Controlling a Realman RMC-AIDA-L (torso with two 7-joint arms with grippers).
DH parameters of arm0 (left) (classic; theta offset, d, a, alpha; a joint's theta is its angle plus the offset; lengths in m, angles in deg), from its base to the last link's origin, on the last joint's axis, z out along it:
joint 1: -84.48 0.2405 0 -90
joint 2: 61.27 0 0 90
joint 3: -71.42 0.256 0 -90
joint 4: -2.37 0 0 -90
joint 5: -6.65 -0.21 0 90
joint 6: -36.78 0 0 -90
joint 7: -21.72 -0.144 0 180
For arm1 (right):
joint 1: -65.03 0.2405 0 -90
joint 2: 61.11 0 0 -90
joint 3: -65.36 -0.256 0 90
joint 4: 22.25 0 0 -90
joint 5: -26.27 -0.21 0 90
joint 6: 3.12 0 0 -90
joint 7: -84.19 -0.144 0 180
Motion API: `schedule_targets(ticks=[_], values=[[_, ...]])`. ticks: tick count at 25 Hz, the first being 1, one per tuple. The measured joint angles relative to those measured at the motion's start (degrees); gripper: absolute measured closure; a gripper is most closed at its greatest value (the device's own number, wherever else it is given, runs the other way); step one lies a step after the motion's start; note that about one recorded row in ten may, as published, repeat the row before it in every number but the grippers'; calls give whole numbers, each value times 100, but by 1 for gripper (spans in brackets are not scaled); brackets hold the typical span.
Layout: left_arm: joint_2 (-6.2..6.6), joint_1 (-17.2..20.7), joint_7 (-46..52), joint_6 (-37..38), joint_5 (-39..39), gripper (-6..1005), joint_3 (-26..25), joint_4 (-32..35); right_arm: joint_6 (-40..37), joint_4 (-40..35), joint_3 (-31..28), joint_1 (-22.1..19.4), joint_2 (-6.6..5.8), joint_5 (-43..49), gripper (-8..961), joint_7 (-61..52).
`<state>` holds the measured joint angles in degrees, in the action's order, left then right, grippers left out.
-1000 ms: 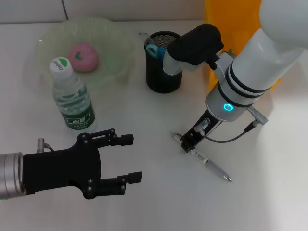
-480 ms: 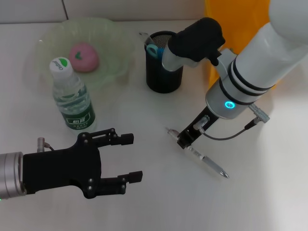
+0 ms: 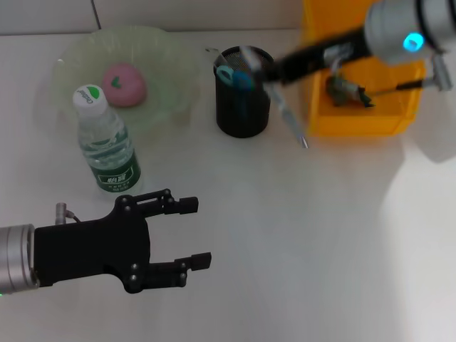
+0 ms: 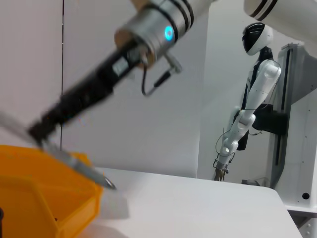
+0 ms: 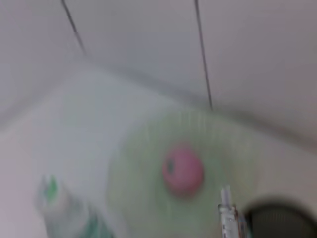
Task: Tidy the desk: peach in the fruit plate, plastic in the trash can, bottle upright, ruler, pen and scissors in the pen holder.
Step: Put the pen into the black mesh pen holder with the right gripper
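White desk (image 3: 299, 235): right gripper (image 3: 274, 75) jaws clamp slim pen (image 3: 288, 114) beside mesh holder (image 3: 243, 92); left gripper (image 3: 189, 235) jaws spread.

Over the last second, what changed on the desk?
The right gripper, shut on the pen, lifted it off the desk and swung it up beside the pen holder. The left gripper, bottle, peach and fruit plate stayed put.

Three views, all sharing the pen holder's (image 3: 243, 92) side of the desk.
Your head camera looks down; the left wrist camera faces level past it, the right one tilts down at it.
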<state>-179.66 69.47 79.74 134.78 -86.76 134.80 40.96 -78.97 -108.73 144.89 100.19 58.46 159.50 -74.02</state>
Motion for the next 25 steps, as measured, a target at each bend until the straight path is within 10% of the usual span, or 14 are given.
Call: schedule_targets(ticks=[5, 16, 25], values=[[0, -2, 3, -13, 0, 234, 0, -9, 1119, 34, -673, -540, -19, -1774, 788, 1626], [0, -63, 22, -56, -9, 234, 10, -54, 1898, 4010, -581, -351, 0, -7406, 789, 8679], [0, -54, 0, -62, -15, 234, -1, -54, 1622, 5679, -542, 191, 24, -8091, 789, 10108]])
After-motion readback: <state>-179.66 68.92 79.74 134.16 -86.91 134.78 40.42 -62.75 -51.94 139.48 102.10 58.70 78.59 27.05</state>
